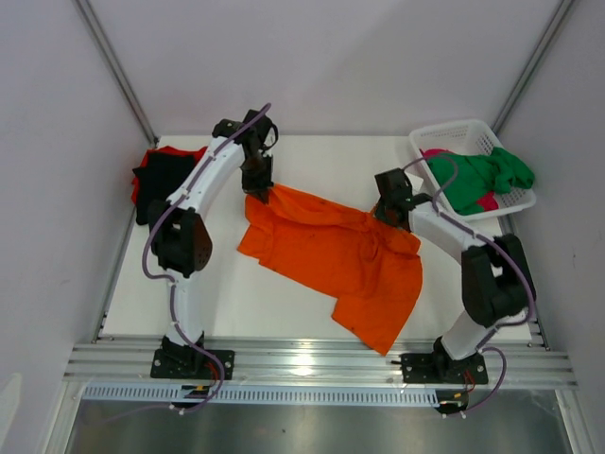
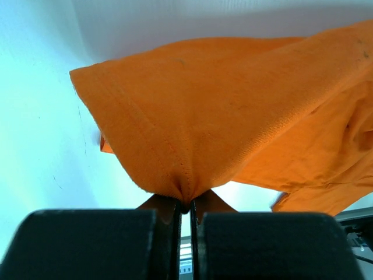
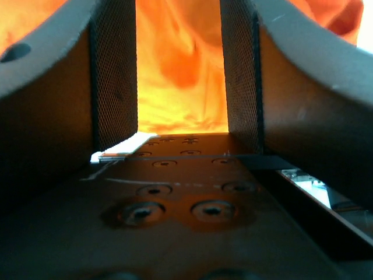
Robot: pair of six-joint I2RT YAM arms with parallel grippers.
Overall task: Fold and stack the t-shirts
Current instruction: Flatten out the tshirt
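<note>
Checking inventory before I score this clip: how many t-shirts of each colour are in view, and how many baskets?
orange t-shirt: 1
red t-shirt: 1
black t-shirt: 1
green t-shirt: 1
pink t-shirt: 1
white basket: 1
Total: 6

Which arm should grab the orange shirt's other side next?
Probably the right: the right gripper is open over the orange t-shirt, while the left gripper is shut on a corner.

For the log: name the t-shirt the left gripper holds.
The orange t-shirt, corner clamped in the left gripper; the others sit piled far left or in the basket.
</note>
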